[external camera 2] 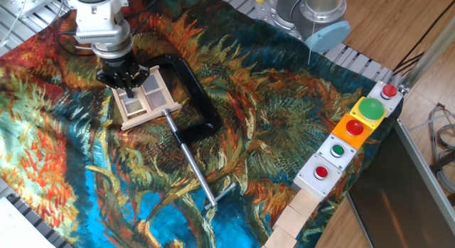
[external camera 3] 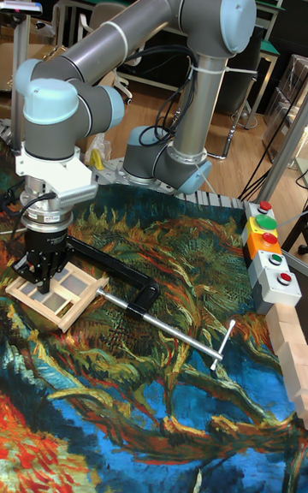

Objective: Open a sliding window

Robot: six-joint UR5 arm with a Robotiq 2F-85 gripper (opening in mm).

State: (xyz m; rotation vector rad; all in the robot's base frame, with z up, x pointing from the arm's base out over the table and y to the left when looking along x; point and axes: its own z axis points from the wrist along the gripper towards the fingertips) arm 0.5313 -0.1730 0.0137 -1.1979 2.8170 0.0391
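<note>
The black two-finger gripper [external camera 2: 122, 83] presses down onto the small pale wooden sliding window [external camera 2: 146, 100], probably to drag its sash; a black C-clamp with a steel rod [external camera 2: 190, 113] just beside the jaws pins the frame, and the jaws are closed.

The hand [external camera 2: 122, 83] points down onto the far part of the sliding window [external camera 2: 146, 100], its black fingers [external camera 2: 114, 77] touching the pale wooden frame. A black clamp [external camera 2: 190, 99] curves round the window's right side, its steel rod [external camera 2: 190, 163] running toward the near edge. A patterned cloth [external camera 2: 270, 127] covers the tabletop. Button boxes [external camera 2: 352, 131] line the right edge.
</note>
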